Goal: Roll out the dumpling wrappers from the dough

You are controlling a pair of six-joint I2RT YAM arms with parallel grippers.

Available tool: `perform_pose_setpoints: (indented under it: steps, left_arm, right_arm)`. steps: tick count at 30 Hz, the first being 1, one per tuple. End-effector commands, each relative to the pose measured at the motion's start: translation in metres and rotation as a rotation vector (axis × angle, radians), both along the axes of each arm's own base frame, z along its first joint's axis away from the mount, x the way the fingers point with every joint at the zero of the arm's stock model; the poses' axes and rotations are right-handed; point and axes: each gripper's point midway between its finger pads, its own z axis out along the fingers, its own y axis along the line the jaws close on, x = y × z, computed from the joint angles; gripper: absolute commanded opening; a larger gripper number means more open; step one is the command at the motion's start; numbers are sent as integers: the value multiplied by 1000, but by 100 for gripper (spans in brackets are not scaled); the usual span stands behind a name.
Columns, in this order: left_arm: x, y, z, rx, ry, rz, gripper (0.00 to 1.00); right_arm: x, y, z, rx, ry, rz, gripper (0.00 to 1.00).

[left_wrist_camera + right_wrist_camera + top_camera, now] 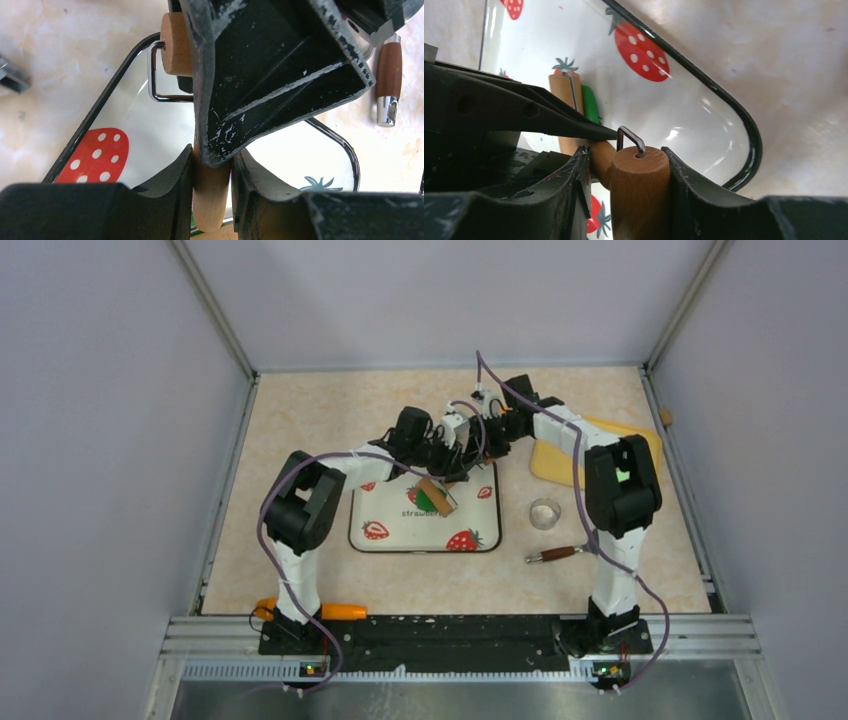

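Left claw (210, 161) is clenched on the handle of a small pale wooden pastry roller with wire brackets (210, 205), and the arm reaches in over the tray. The right claw (625, 152) brackets the roller's upper barrel from the opposite side. One finger lies against the wood, but it cannot be told whether this claw is gripping or only loose around it. The two-sided hold probably steadies the tool so its lower barrel presses evenly. The dark green lump of soft clay dough (590, 102) lies on the tray, touching the side of that lower barrel, near the tray's middle. No cut round wrappers are visible. The white rounded tray with a black rim and printed red strawberries (415, 535) likely keeps the clay off the beige marbled worktop (300, 420). To the tray's right, apart from it, stand a clear round cutter (545, 512) and a brown-handled metal tool (555, 554), apparently waiting for later.
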Motion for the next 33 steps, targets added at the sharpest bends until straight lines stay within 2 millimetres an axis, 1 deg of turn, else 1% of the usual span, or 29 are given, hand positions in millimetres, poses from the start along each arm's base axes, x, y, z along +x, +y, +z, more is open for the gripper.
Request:
perform_pose_setpoints:
  steps: [1, 4, 8, 11, 14, 17, 19, 20, 23, 24, 25, 27, 29, 30, 33]
  left_arm:
    - [20, -18, -46, 55, 30, 103, 0]
    - [21, -30, -49, 54, 59, 105, 0]
    - [28, -45, -41, 20, 63, 104, 0]
    - [34, -56, -21, -13, 52, 94, 0]
    - [37, -59, 6, -40, 16, 83, 0]
    - [31, -56, 31, -47, -23, 47, 0]
    - [22, -52, 44, -42, -52, 7, 0]
    - [15, -47, 47, -26, -69, -24, 0]
    - [-2, -37, 64, -21, -141, -93, 0]
    - [-6, -33, 68, -18, -164, -106, 0]
    - [-11, -30, 74, -20, -186, -120, 0]
    - [-19, -25, 83, -19, -234, -152, 0]
    - [-25, -20, 91, -18, -278, -184, 0]
    - [-27, -19, 94, -17, -301, -196, 0]
    - [-29, -17, 99, -10, -339, -214, 0]
  right_arm:
    - [-29, -54, -72, -353, 33, 53, 0]
    - [-27, -62, -72, -360, 33, 39, 0]
    - [-19, -71, -61, -347, 23, 4, 0]
    - [-16, -73, -43, -309, 15, -12, 0]
    - [-22, -63, -20, -230, 9, 0, 0]
    - [-28, -54, 3, -150, 10, -8, 0]
    - [-29, -50, 20, -103, 1, -13, 0]
    - [-30, -49, 32, -74, -8, -13, 0]
    - [-31, -46, 59, 3, -22, -14, 32]
    - [-32, -45, 66, 29, -24, -11, 44]
    - [-35, -45, 71, 55, -19, -3, 52]
    - [-40, -43, 74, 95, 3, 11, 61]
    - [-44, -40, 71, 129, 29, 28, 69]
    - [-46, -37, 70, 150, 68, 21, 71]
    - [-51, -23, 74, 256, 131, 78, 74]
